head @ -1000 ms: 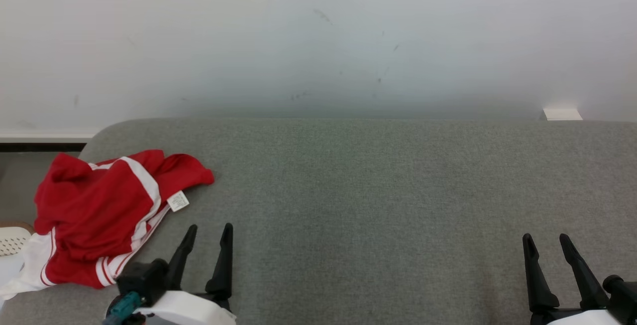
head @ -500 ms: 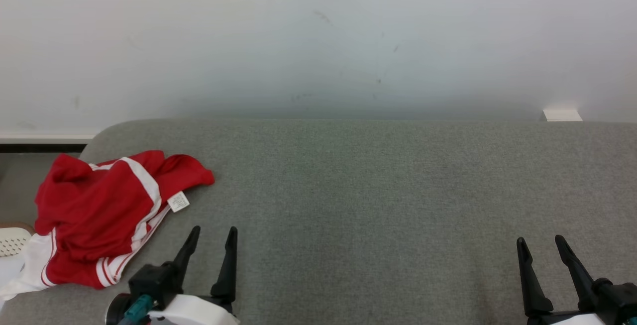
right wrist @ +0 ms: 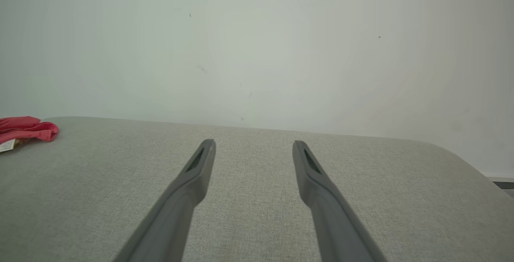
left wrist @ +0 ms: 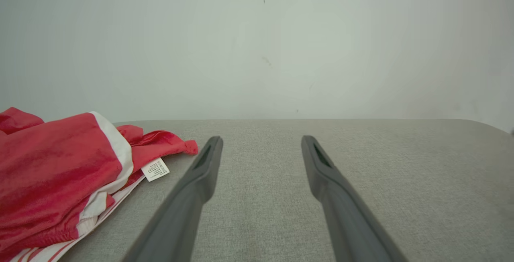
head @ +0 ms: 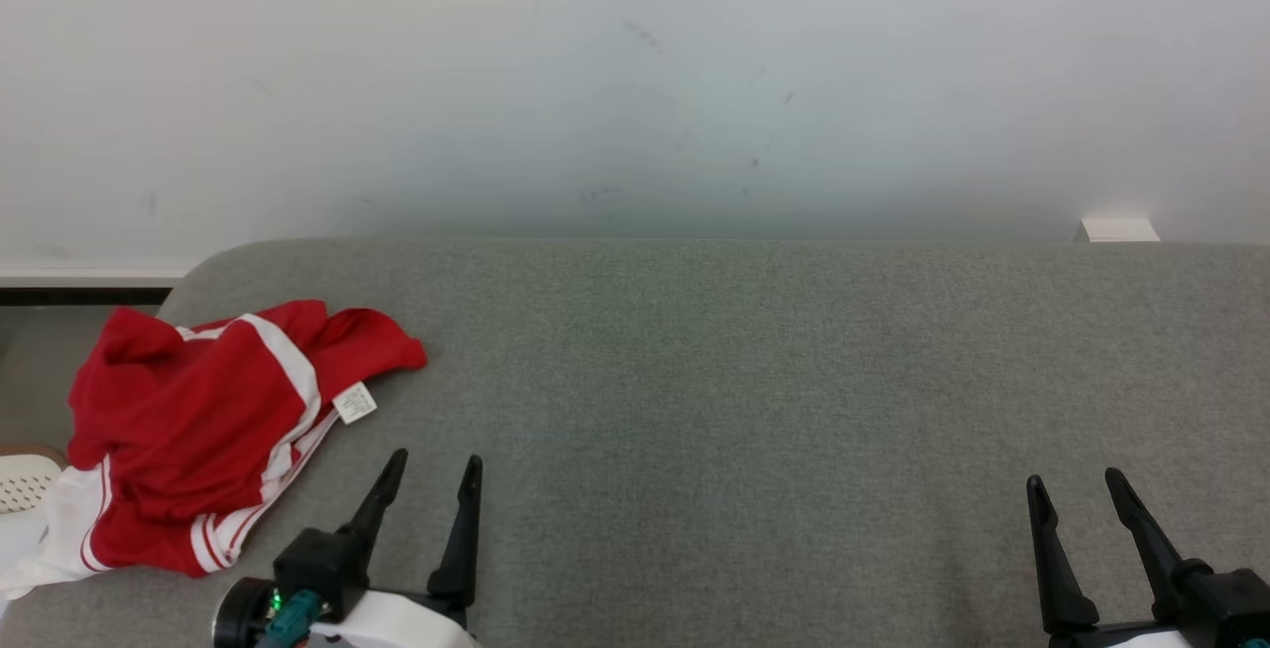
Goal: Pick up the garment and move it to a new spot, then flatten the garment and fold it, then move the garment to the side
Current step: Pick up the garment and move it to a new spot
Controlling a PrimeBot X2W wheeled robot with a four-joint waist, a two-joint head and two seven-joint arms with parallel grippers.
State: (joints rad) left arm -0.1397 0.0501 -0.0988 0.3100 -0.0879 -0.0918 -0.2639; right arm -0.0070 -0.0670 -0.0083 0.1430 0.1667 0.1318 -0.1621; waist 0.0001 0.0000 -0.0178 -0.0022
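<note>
My jaws both apart, crumpled red white-striped garment (head: 189,430) at tabletop (head: 754,380) left edge, open grey stretch rightward

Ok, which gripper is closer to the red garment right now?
Left. The left gripper is open just to the right of the garment, close but not touching it. The right gripper, also open, is far off at the opposite side of the grey cushion.

Right of the crumpled garment (head: 189,430), the grey padded surface (head: 754,380) lies flat and open to its far end. The garment itself heaps up as the obstacle, and behind it a white wall (head: 635,82) blocks further reach.
</note>
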